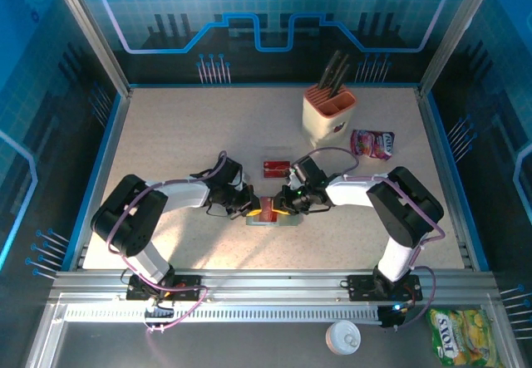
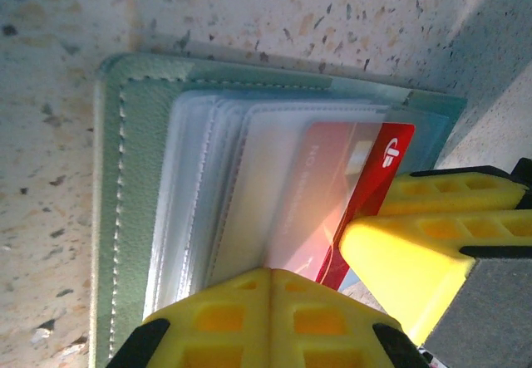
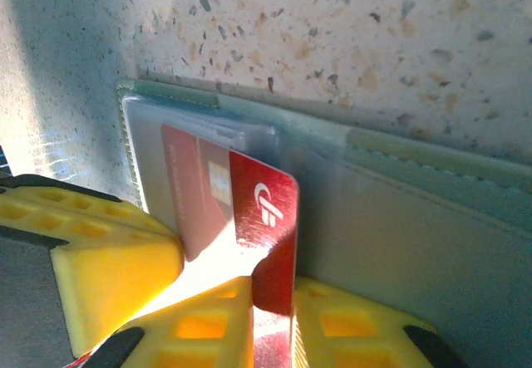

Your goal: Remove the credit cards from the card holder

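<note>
Closing on a red credit card (image 3: pixel 259 206) partly out of its clear sleeve (image 2: pixel 249 193), the right tool (image 3: pixel 271 300) empties the open card holder (image 2: pixel 141 177) pinned under the closed left tool (image 2: pixel 270 289), with one loose red card (image 1: pixel 276 169) already on the table (image 1: pixel 183 135) beyond both tools.

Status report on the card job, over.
Left hand shut, down on card holder. Right hand closing on red card, partly out of its sleeve. Loose card lies beyond; nothing blocking.
</note>
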You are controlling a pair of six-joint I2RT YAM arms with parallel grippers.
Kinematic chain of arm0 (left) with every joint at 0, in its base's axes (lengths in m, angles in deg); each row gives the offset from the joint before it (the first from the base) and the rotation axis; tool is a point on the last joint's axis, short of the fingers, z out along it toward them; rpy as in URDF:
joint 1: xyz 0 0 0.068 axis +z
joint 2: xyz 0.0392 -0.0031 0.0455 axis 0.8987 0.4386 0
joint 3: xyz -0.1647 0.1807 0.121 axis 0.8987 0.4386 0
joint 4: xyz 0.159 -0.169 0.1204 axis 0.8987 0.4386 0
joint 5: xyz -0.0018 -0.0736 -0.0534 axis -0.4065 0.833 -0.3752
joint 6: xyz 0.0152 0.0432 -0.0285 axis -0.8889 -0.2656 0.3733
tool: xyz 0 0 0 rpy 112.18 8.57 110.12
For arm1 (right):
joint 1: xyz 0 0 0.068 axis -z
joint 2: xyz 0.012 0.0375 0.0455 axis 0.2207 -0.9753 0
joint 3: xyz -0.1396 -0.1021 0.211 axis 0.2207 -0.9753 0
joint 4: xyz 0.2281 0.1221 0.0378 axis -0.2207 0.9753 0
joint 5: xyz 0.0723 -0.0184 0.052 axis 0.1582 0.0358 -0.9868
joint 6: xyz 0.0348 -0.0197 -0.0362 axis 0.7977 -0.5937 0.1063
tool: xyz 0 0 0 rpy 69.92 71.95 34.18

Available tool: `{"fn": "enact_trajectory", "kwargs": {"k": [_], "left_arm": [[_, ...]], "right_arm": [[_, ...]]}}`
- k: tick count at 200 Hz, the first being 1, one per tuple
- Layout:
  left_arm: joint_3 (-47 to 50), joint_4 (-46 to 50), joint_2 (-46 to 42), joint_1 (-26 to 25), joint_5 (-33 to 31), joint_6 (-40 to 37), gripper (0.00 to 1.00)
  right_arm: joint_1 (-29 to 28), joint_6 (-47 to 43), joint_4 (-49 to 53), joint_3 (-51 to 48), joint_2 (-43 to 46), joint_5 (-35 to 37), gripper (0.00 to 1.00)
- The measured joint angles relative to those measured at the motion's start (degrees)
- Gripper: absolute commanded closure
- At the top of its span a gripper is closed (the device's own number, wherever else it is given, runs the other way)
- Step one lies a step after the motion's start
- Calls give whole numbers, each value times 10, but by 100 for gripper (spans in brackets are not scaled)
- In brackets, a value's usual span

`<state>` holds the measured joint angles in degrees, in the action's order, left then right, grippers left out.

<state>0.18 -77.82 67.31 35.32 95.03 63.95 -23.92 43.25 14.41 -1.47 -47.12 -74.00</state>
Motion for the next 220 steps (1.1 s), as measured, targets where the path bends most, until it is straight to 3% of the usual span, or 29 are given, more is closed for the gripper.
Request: {"fn": "enact_trajectory", "kwargs": {"k": [220], "left_arm": [[0,2,0,0,0,0,100]], "right_arm": [[26,-31,36,-15,54,-4,92]]}}
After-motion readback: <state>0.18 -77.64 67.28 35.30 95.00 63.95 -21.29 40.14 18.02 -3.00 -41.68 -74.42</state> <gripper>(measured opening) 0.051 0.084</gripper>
